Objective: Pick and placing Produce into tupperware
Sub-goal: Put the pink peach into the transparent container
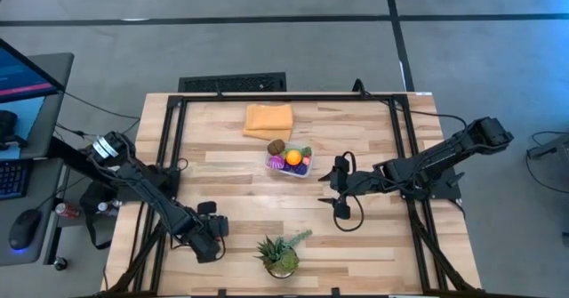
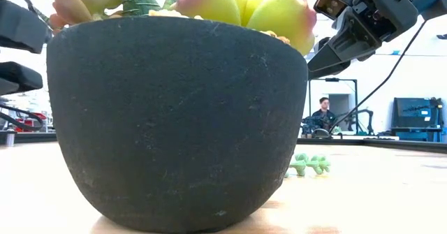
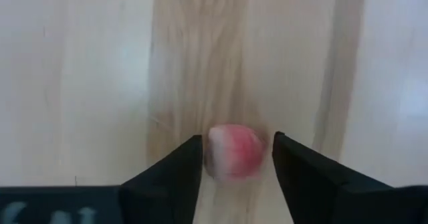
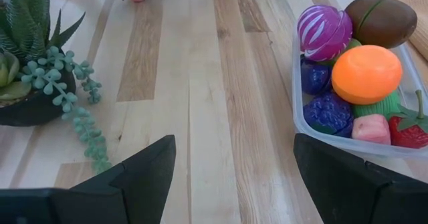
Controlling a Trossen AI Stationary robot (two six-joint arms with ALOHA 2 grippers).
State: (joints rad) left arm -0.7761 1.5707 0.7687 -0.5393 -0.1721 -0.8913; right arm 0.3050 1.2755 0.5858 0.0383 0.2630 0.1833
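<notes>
The potted plant near the table's front edge is taken as the landmark. Just to its left, the left gripper is lowered to the table over a small pink-red toy fruit. In the left wrist view the fruit is seen on the wood between the two dark fingers, and a thin strip of wood is visible on either side of it, so the jaws are drawn in narrow around the piece but are not seen to press on it. It is judged that the fingers are set astride the fruit so that it can be pinched across its middle and lifted without rolling away.

Behind the plant, near the middle of the table, the tupperware is found, already packed: an orange piece, a striped purple one, a brown one, blue-purple berries, a pink cube and a strawberry are heaped in it. The load is probably close to complete, with the pink-red fruit left outside.

To the right of the plant and farther back, the right gripper is held above bare wood with its jaws spread wide and nothing between them. It is judged to be parked clear of the tub so that the path stays free. The folded orange cloth is left beyond the tub, untouched.
</notes>
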